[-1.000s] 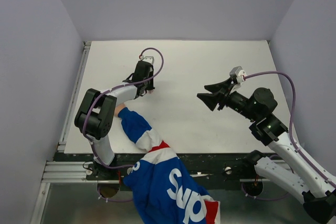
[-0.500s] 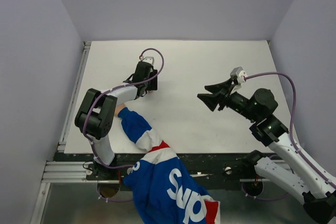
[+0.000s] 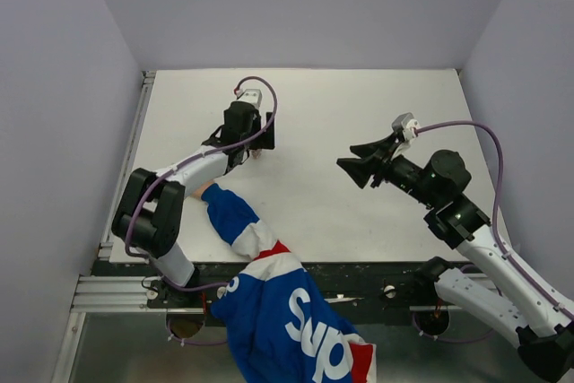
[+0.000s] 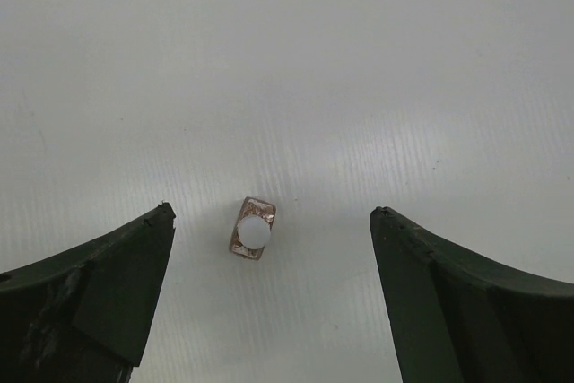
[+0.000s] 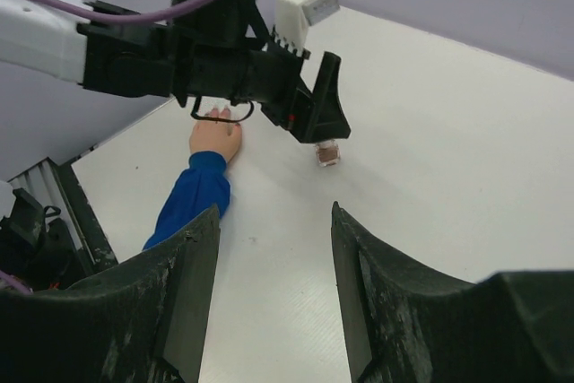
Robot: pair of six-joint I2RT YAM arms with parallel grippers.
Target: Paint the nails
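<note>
A bare hand (image 5: 215,136) in a blue, white and red sleeve (image 3: 269,266) lies flat on the white table, partly under my left arm. Its nails are too small to make out. The small pinkish polish bottle (image 4: 252,229) with a pale cap stands upright on the table. My left gripper (image 4: 271,213) hovers right above it, open wide, with its fingers well apart from the bottle on both sides. The same bottle (image 5: 328,153) shows just under the left gripper (image 5: 309,118) in the right wrist view. My right gripper (image 5: 274,213) hangs open and holds nothing, off to the right (image 3: 352,159).
The white table (image 3: 359,105) is walled by grey panels at the back and sides. A metal rail (image 3: 126,168) runs along its left edge. The sleeved arm reaches in over the near edge between the two arm bases.
My left gripper has opened from shut on the polish bottle and risen slightly. The bottle now stands free on the table. The right arm has stayed still.
</note>
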